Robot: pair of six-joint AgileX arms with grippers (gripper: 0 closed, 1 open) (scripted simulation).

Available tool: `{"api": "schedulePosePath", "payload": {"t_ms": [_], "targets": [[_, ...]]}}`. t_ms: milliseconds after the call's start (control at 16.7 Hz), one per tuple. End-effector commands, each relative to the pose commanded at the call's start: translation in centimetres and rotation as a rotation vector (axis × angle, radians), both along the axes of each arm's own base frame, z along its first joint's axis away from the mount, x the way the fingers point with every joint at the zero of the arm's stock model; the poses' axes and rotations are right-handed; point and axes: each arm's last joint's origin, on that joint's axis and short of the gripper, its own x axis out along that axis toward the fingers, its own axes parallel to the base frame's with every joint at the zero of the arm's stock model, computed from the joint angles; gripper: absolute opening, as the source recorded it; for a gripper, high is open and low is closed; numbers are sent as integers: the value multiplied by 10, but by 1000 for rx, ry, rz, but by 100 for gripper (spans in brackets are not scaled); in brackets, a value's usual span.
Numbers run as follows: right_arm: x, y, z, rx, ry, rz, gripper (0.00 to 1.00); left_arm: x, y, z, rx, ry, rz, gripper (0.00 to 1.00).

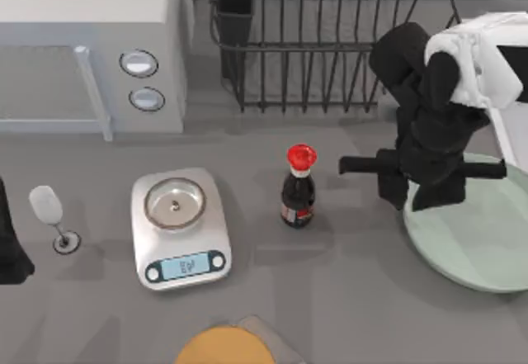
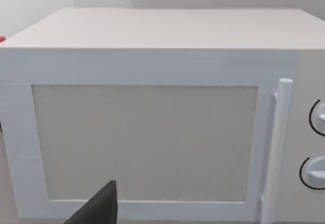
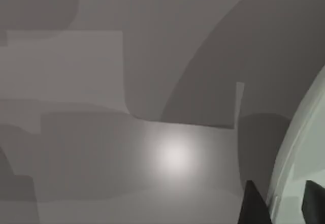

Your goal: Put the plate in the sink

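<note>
Left to right across the surface [image 1: 346, 298], our left arm is parked at the 9 o'clock edge; its wrist camera faces the microwave [image 2: 152, 132], and we cannot tell the state of the left end effector [image 2: 101, 209].

A wine glass [image 1: 49, 211] stands near 9 o'clock, clear of the work area. The kitchen scale [image 1: 181, 228] sits left of centre, and the soy sauce bottle [image 1: 299, 186] stands upright at centre. A yellow disc [image 1: 224, 346] lies at 6 o'clock. The black dish rack [image 1: 330, 42] occupies 12 o'clock.

The plate [image 1: 478, 240] lies flat at 3 o'clock, partly beyond the frame edge. Our right end effector [image 3: 282, 203] is positioned over its near rim with the fingers apart, one on each side of the rim [image 3: 289, 163], not yet clamped. We judge this placement suits an edge grasp, since a shallow plate offers no other hold.
</note>
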Motion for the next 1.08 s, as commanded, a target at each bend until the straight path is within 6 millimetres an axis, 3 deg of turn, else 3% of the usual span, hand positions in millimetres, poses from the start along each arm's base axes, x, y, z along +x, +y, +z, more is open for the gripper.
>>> {"api": "schedulePosePath", "payload": {"t_ms": [180, 360, 720, 900, 1080], "targets": [[13, -2, 39, -3, -16, -30, 0, 0, 0, 0, 0, 0, 0, 100], [20, 1, 90, 6, -38, -39, 0, 0, 0, 0, 0, 0, 0, 100], [8, 8, 186, 24, -50, -5, 0, 0, 0, 0, 0, 0, 0, 100], [-4, 8, 215, 23, -29, 22, 0, 0, 0, 0, 0, 0, 0, 100], [-11, 9, 228, 19, -7, 41, 0, 0, 0, 0, 0, 0, 0, 100]]}}
